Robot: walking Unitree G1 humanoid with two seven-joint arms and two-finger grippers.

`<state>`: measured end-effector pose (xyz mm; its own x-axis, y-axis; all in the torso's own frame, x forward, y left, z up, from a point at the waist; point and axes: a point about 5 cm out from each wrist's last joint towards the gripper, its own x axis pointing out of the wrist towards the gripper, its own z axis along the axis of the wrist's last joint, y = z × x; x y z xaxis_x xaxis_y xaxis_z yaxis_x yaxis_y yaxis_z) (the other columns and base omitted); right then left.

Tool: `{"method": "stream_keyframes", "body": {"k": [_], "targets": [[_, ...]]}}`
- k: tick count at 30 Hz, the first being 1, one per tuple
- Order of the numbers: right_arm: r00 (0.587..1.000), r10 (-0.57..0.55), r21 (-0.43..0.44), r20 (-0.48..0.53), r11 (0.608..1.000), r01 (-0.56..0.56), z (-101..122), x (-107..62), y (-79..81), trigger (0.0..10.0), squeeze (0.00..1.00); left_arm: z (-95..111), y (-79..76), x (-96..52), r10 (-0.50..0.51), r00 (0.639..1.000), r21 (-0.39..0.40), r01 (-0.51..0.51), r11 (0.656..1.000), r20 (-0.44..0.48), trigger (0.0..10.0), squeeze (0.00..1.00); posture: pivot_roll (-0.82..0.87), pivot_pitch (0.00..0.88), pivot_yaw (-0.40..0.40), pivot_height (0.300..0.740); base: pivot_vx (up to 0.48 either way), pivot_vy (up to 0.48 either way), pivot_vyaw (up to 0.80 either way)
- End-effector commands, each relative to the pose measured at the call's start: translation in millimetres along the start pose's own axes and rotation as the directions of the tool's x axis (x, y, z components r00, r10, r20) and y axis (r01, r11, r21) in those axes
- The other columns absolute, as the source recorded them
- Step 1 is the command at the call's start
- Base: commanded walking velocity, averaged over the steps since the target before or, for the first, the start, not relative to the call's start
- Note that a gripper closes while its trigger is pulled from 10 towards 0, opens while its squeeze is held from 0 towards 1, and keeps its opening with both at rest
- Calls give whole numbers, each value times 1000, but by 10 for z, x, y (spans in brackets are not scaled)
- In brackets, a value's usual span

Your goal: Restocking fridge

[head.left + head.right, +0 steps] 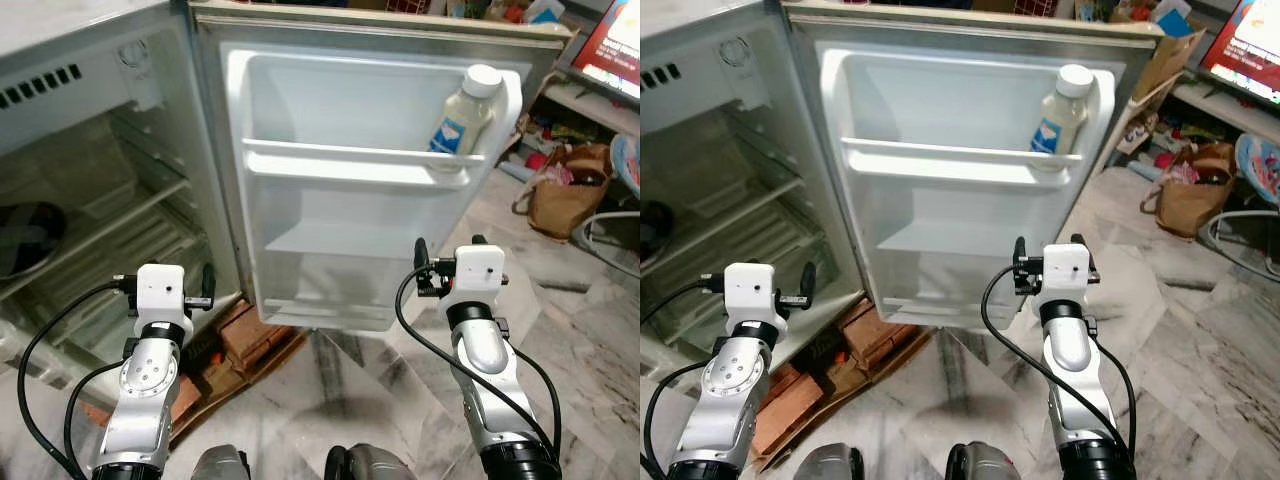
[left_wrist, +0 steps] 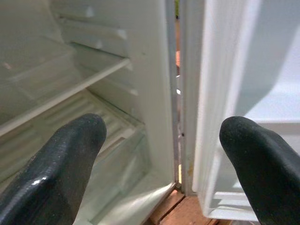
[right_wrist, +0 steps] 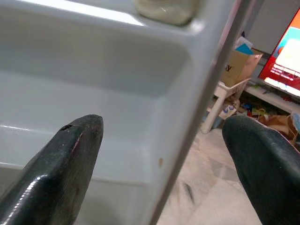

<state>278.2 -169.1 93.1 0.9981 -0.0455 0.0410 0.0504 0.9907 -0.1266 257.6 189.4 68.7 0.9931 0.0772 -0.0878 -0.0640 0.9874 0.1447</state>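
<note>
a: head views first. what edges box things in?

b: the fridge door [image 1: 370,190] stands swung wide open, its inner side facing the camera. the fridge [image 1: 90,190] cabinet sits to its left, with clear shelves and a dark round thing low on the far left. between the door's hinge edge and the cabinet wall runs a narrow gap. under the cabinet lie red bricks [image 1: 245,340] on flattened cardboard. to the right of the door's free edge the marble floor [image 1: 590,330] is open, up to a brown bag [image 1: 565,195] and low shelving.

a: and the bottle?

b: the bottle [image 1: 465,112] stands in the door's upper shelf [image 1: 350,160], at its right end, behind the rail. long axis near upright, leaning a little, white cap up.

a: grippers there?

b: left gripper [image 1: 207,285] is held up before the cabinet's lower edge. right gripper [image 1: 448,262] is before the door's lower right corner. both carry nothing.

a: left wrist view?

b: its two black fingers [image 2: 61,164] are spread wide, nothing between them. beyond lies the hinge gap, cabinet shelves on one side, the door's white liner on the other, brick below.

a: right wrist view?

b: fingers [image 3: 65,159] also wide apart, straddling the door's free edge without touching it. the bottle's base shows above the shelf rail. past the edge are floor, a cardboard box [image 3: 234,65] and a lit screen [image 3: 283,58].
</note>
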Motion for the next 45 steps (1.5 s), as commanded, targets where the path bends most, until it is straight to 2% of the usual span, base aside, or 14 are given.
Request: {"method": "stream_keyframes", "body": {"k": [1, 8, 15, 25, 33, 45], "targets": [[999, 6, 7, -38, 1000, -6, -63, 5, -18, 10000, 0, -27, -16, -3, 8, 1000, 7, -8, 1000, -14, 10000, 0, 97, 83, -70, 740, 0, -424, 0], [999, 34, 10, -25, 999, -34, -19, 45, 33, 10000, 0, -49, -6, -14, 9, 1000, 12, -9, 1000, -21, 10000, 0, 95, 84, -69, 740, 0, -451, 0], [986, 158, 57, -59, 986, -155, -78, 25, 155, 10000, 0, -44, -22, -7, 3, 1000, 9, -3, 1000, -22, 10000, 0, 87, 82, -64, 740, 0, -459, 0], [981, 187, 64, -55, 981, -183, -105, -5, 194, 10000, 0, -79, -7, -17, 0, 999, 34, 1, 999, -40, 10000, 0, 91, 77, -57, 740, 0, -454, 0], [986, 161, 67, -46, 985, -158, -98, -2, 181, 10000, 0, -84, -1, 17, -18, 998, 60, 22, 998, -54, 10000, 0, 79, 69, -24, 740, 0, -412, 708], [984, 179, 78, -18, 981, -177, -58, 14, 190, 10000, 0, -85, -52, 29, -17, 998, 57, 21, 998, -61, 10000, 0, 75, 71, -33, 740, 0, -381, 800]]}}
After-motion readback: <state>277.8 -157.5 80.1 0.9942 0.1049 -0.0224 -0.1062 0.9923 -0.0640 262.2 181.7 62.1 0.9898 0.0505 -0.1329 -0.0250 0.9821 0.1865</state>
